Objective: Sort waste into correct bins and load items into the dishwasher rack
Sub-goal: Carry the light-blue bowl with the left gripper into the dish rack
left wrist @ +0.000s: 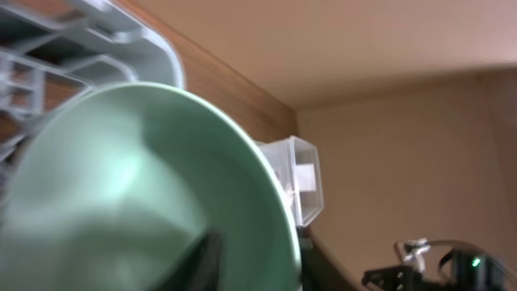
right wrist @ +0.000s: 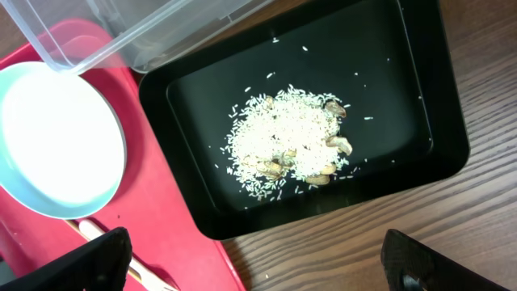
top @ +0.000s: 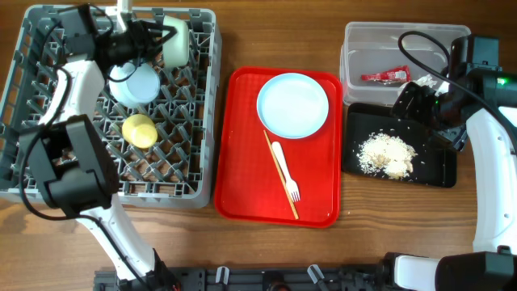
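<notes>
Rack (top: 48, 174): the grey crate sits at your left end of the table and is the biggest thing in view. Your left arm reaches over its far side.

Red tray (top: 242, 186): middle of the table, just right of the rack.

Clear tub (top: 359, 48): far right corner. The black tray (top: 432, 170) lies just in front of it, the two nearly touching.

Pale blue plate (top: 292, 105): flat on the far half of the red tray.

Mint-green bowl (top: 175, 40): tipped on edge against the rack's far wall. Your left gripper (top: 153, 36) is at its rim. In the left wrist view the bowl fills the lower left of the picture, with one dark finger (left wrist: 206, 259) lying against its inner face. That view is blurred, but the jaws are opening, loose around the bowl's rim.

Light blue saucer (top: 133, 83): in the rack, just near of the bowl.

Yellow cup (top: 139, 131): in the rack, near of the saucer, apart from it.

White fork (top: 287, 174) and wooden stick (top: 280, 174): side by side on the red tray, near of the plate, at a slant.

Red wrapper (top: 386, 77): inside the clear tub.

Food scraps (right wrist: 291, 145): a pale heap in the middle of the black tray.

Your right gripper (right wrist: 254, 246) hangs over the black tray with its fingers spread wide, holding nothing.
</notes>
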`<state>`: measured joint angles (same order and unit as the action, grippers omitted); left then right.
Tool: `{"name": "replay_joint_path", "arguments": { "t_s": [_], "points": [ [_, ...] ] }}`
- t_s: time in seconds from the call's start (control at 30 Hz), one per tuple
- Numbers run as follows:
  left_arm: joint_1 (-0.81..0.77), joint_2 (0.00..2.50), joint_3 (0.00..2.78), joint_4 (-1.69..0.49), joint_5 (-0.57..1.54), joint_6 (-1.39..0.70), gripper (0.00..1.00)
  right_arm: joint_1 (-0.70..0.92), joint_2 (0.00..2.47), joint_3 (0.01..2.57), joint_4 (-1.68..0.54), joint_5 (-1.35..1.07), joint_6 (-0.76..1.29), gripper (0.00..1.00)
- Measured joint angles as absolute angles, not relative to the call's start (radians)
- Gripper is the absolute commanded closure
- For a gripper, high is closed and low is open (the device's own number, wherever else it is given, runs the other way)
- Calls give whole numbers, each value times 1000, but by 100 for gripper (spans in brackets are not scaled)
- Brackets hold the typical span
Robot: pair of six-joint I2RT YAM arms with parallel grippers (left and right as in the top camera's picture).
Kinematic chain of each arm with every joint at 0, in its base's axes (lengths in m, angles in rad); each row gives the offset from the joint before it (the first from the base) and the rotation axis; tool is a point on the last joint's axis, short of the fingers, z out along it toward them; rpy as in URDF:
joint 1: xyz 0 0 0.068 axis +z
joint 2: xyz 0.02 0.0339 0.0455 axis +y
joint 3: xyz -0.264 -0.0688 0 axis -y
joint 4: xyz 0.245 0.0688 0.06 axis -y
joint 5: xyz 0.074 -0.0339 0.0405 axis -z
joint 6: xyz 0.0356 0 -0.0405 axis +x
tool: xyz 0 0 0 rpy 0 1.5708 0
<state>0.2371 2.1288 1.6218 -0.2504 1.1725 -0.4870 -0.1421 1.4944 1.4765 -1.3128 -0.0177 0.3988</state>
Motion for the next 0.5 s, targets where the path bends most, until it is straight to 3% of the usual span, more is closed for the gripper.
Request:
{"name": "replay_joint_path", "arguments": {
  "t_s": [0.27,0.33,0.43,0.5],
  "points": [
    [309,2138,1622,-284,1164,-485,36,-142,1494,1477,-1314,-18,399,0],
    [323,2138,1622,-285,1163,-488,23,-142,1494,1477,-1316,-18,399,0],
    [337,2138,1622,-285,1161,-490,16,-142,1494,1477,-1320,-18,399,0],
    [345,2137,1622,-283,1161,-492,0,-142,1494,1477,-1320,-18,399,0]
  ]
}}
